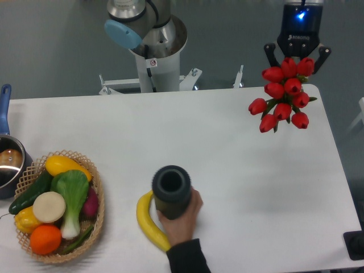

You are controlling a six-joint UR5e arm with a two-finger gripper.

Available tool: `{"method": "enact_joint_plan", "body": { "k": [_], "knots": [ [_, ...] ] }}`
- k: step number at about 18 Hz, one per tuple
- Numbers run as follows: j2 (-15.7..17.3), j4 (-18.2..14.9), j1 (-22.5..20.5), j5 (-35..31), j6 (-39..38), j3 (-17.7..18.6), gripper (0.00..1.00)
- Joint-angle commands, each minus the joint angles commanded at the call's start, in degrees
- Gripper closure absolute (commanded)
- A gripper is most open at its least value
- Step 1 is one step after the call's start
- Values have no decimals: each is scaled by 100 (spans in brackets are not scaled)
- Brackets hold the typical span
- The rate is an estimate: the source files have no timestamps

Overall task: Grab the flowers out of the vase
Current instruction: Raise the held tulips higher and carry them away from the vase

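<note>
The flowers (284, 92), a bunch of red tulip buds with green leaves, hang in the air above the table's far right corner. My gripper (297, 54) is right above them, shut on their stems, with a blue light glowing on its body. The vase (171, 191), dark and ribbed with a round open mouth, stands near the table's front middle. A person's hand (183, 223) in a black sleeve holds it from below. The flowers are well clear of the vase.
A yellow banana (147, 223) lies just left of the vase. A wicker basket (96, 198) of vegetables and fruit sits at the front left, with a blue-handled pot (8, 161) at the left edge. The arm's base (151, 42) stands behind the table.
</note>
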State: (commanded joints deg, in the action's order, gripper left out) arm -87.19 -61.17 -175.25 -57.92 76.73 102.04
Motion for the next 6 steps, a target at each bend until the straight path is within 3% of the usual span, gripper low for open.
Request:
{"method": "enact_joint_plan", "body": {
  "k": [6],
  "knots": [
    [-9,-17,9,9,-9,-35,65]
  ]
}}
